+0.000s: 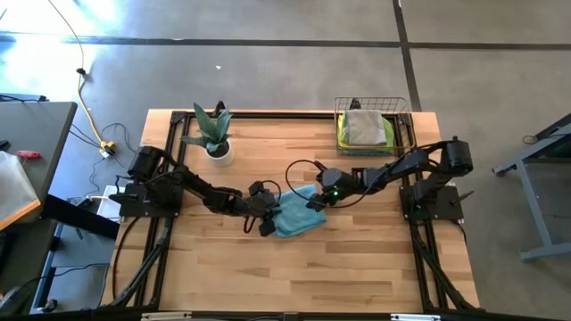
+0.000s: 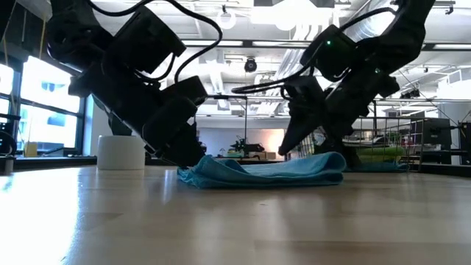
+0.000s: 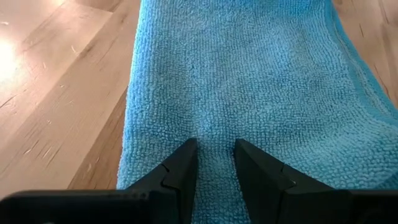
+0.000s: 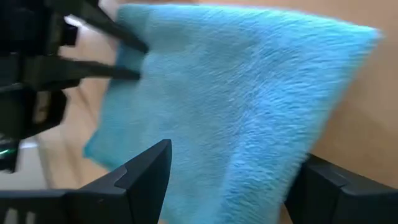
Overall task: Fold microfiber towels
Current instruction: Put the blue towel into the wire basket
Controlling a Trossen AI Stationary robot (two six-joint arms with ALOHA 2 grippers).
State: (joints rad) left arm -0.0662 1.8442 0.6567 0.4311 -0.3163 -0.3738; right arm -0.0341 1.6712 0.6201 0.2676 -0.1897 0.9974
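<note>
A teal-blue towel (image 1: 300,219) lies folded in several layers on the middle of the wooden table; it also shows in the low view (image 2: 272,171). My left gripper (image 1: 266,221) is at the towel's left end, low on the table (image 2: 190,163), its fingers close together on the cloth (image 3: 216,158). My right gripper (image 1: 318,200) is part open just over the towel's far right part (image 4: 230,180). I cannot tell whether it touches the cloth. A grey towel (image 1: 364,125) lies on a lime green one (image 1: 344,135) in the basket. The edge of a teal towel shows under the lime green one. My left gripper rests on the teal-blue towel's left part with a gap between its two fingers. The fingers slant down from the table's left side. The towel lies flat on the table beyond the fingers.
A dark wire basket (image 1: 406,125) stands at the far right corner. A potted plant in a white pot (image 1: 214,135) stands at the far left, also in the low view (image 2: 121,152). Bare wood (image 1: 303,276) lies toward the near edge.
</note>
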